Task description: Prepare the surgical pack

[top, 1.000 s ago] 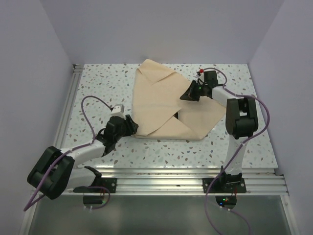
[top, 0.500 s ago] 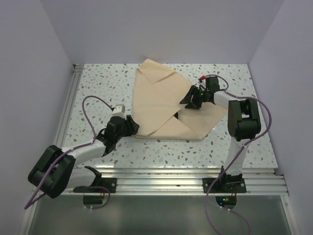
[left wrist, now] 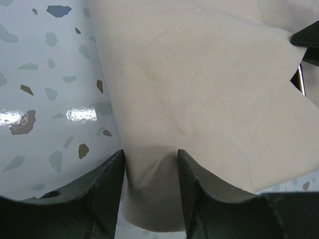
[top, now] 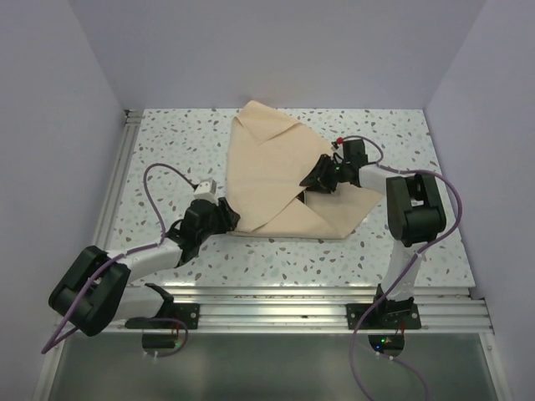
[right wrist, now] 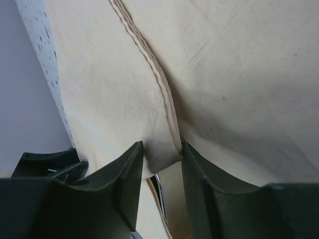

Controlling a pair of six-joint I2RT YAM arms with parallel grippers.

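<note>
The beige wrap [top: 272, 167] lies folded on the speckled table, with flaps laid over its middle. My left gripper [top: 227, 219] rests low at the wrap's near-left corner. Seen from the left wrist, that rounded corner [left wrist: 152, 199] sits between its fingers [left wrist: 151, 152], which stand apart. My right gripper [top: 314, 179] hovers over the centre of the wrap, where the flaps meet. Its jaws [right wrist: 162, 144] are open, with the hemmed tip of a flap [right wrist: 164, 152] between them. A sliver of shiny steel [right wrist: 158, 188] shows under that tip; the rest of what lies inside is hidden.
White walls close in the table on the left, back and right. An aluminium rail [top: 318, 305] runs along the near edge, by the arm bases. The far corner of the wrap [top: 255, 113] almost reaches the back wall.
My right gripper has slid toward the near side and a little left, onto the point where the flaps meet. The left gripper and the wrap's outline look unchanged.
</note>
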